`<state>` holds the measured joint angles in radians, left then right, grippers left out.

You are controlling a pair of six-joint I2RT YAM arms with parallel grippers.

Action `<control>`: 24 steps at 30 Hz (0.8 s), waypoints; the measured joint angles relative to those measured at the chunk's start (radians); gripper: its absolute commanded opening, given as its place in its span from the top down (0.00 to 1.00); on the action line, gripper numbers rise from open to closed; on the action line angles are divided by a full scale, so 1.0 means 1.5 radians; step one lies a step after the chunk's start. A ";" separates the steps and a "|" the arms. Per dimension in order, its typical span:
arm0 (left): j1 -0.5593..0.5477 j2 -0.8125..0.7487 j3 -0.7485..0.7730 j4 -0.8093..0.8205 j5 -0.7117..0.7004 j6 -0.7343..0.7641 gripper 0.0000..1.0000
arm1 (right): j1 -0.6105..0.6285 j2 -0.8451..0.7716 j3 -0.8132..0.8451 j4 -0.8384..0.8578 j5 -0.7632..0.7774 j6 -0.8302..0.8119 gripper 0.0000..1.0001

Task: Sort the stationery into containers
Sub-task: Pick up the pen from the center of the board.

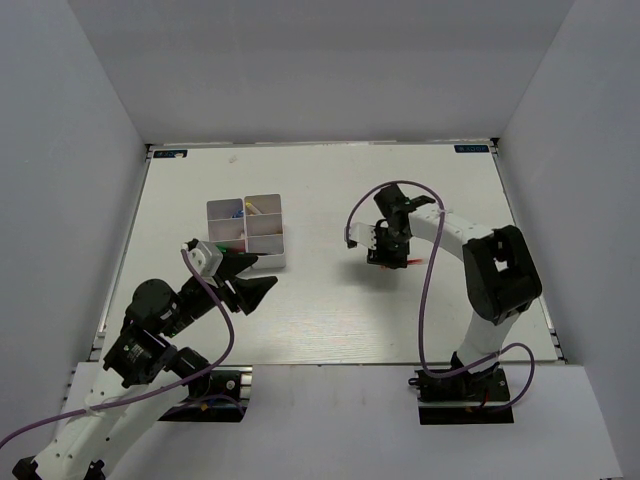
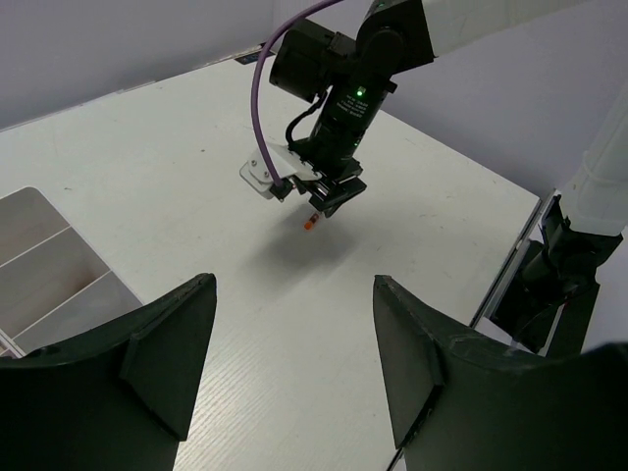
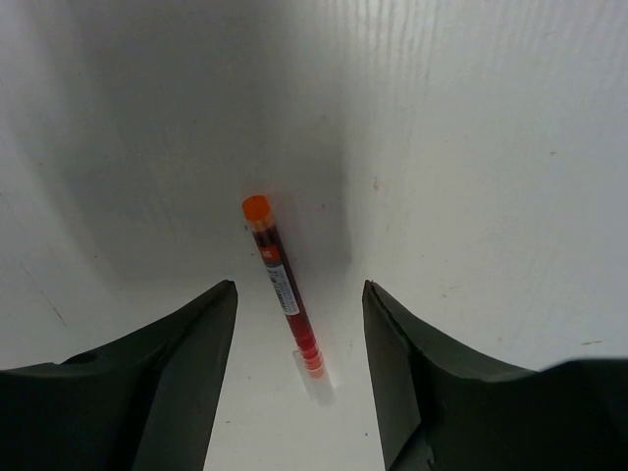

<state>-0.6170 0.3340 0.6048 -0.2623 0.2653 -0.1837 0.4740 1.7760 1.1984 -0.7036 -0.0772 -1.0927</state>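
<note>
Red pen [image 3: 285,289], right wrist view: slim, orange cap at its upper end, clear tip at its lower end. It lies at lower centre of the frame on the white table [image 3: 471,147]. It sits between the dark fingers of the right gripper [image 3: 299,314], which stand apart and touch it on neither side.

Left wrist view: the left gripper [image 2: 294,339] has one finger at lower left and one at lower right. They are spread wide with only bare table between them. The right gripper shows at upper centre, pointing down, with a small orange speck just under its tips. A corner of the tray [image 2: 39,221] shows at the left edge, with thin dividers visible.

Top view: the tray sits upper left of centre. Small coloured items lie in several compartments, too small to name. The left gripper is just beside the tray's lower right corner. The right gripper is right of centre, well apart from the tray, and the pen beneath it is barely visible.
</note>
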 measured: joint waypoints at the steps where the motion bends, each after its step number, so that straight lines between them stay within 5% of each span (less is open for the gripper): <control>1: 0.000 0.000 0.000 0.000 0.000 0.000 0.25 | -0.001 0.006 -0.002 -0.002 0.002 -0.002 0.41; 8: 0.000 0.000 0.000 0.000 0.000 0.000 0.25 | -0.002 0.022 -0.007 0.003 0.005 -0.007 0.43; 12: 0.000 0.000 0.000 0.000 0.000 0.000 0.25 | -0.002 0.038 -0.010 0.006 0.007 -0.009 0.52; 15: 0.000 0.000 0.000 0.000 0.000 0.000 0.25 | -0.002 0.038 -0.009 0.005 0.007 -0.009 0.60; 20: 0.000 0.000 0.000 0.000 0.000 0.000 0.25 | -0.001 0.039 -0.010 0.000 0.007 -0.012 0.93; 24: 0.000 -0.001 0.000 0.000 0.000 0.000 0.25 | -0.002 0.047 0.009 -0.023 -0.016 -0.011 1.00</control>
<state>-0.6170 0.3325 0.6048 -0.2623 0.2653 -0.1837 0.4713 1.8458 1.2118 -0.7376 -0.1017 -1.1088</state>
